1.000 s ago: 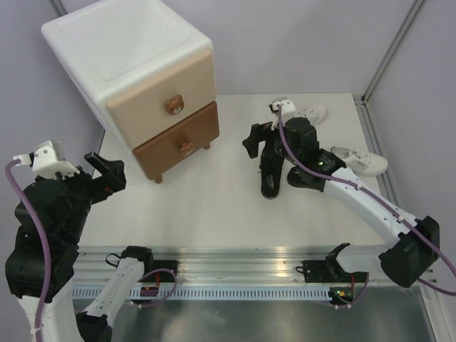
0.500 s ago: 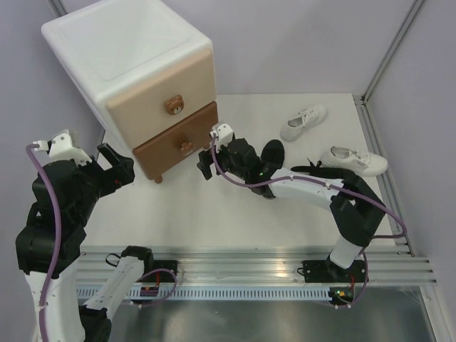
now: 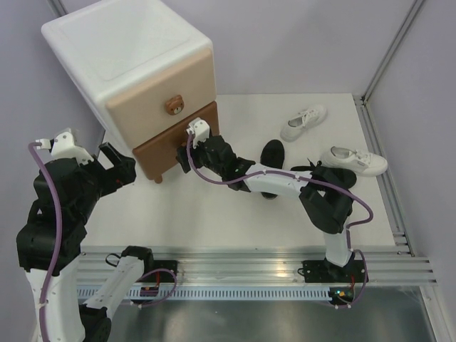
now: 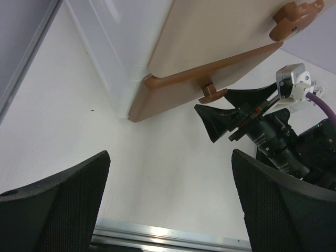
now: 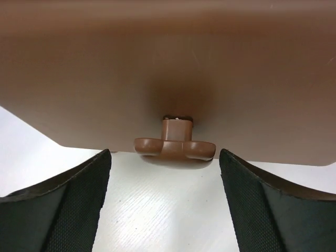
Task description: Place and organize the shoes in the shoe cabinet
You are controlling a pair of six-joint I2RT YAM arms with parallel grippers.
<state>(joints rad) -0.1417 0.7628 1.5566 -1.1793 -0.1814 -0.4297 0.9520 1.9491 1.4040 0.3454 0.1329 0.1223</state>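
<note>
The left hand (image 3: 115,168) hangs near the shoe cabinet (image 3: 135,60), fingers wide apart and holding nothing. The cabinet stands at the far left of the tabletop (image 3: 214,214) with both drawers closed. The right hand (image 3: 183,156) is at the brown lower drawer (image 3: 160,153), its fingers spread either side of the bear knob (image 5: 175,146) without touching it. To the right lie two black shoes (image 3: 271,158) and, well apart, two white sneakers (image 3: 304,122).

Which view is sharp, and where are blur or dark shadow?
Top external: sharp, evenly lit, faint shadow under the shoe cabinet. Left wrist: left pincer fingers blurred, dark. Right wrist: the knob fairly sharp, dark shadow around its stem, right pincer fingers soft.
</note>
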